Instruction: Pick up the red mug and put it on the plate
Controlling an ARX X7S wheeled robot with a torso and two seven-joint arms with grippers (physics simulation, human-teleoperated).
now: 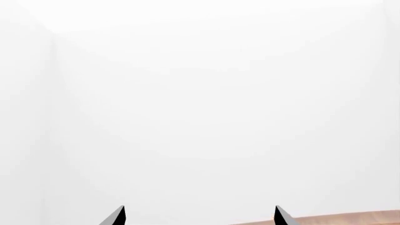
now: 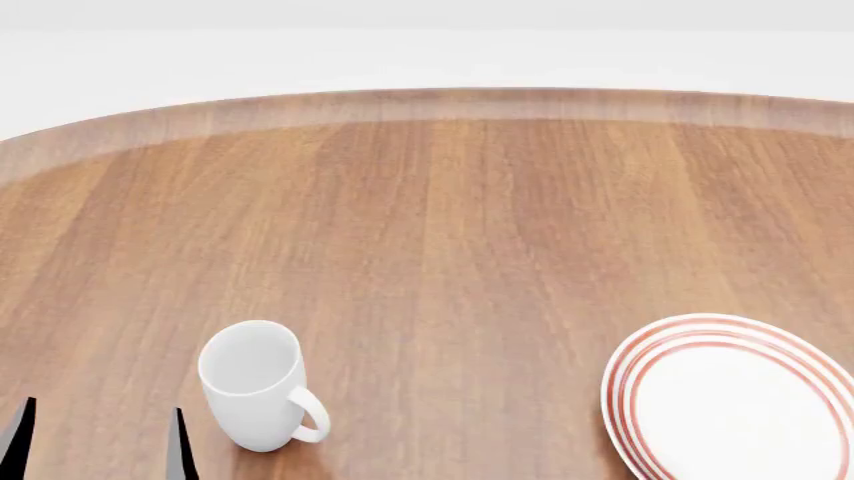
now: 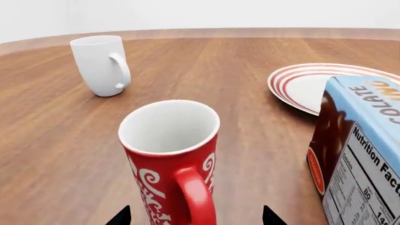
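The red mug [image 3: 168, 154], with white swirls and a white inside, stands upright on the wooden table, its handle turned toward the right wrist camera. My right gripper [image 3: 196, 218] is open; its dark fingertips sit to either side of the mug's lower part without touching it. The plate [image 3: 300, 86], white with red rings, lies beyond the mug and partly behind a carton. In the head view the plate [image 2: 727, 400] is at the lower right, while the red mug is out of view. My left gripper [image 2: 100, 440] is open and empty, and its wrist view shows the left gripper [image 1: 198, 216] facing a white wall.
A plain white mug [image 2: 254, 385] stands upright just right of my left gripper's fingertips, and the white mug [image 3: 100, 65] is also in the right wrist view. A blue and brown chocolate carton [image 3: 362, 150] stands close beside the red mug, in front of the plate. The table [image 2: 467, 230] has a curved far edge.
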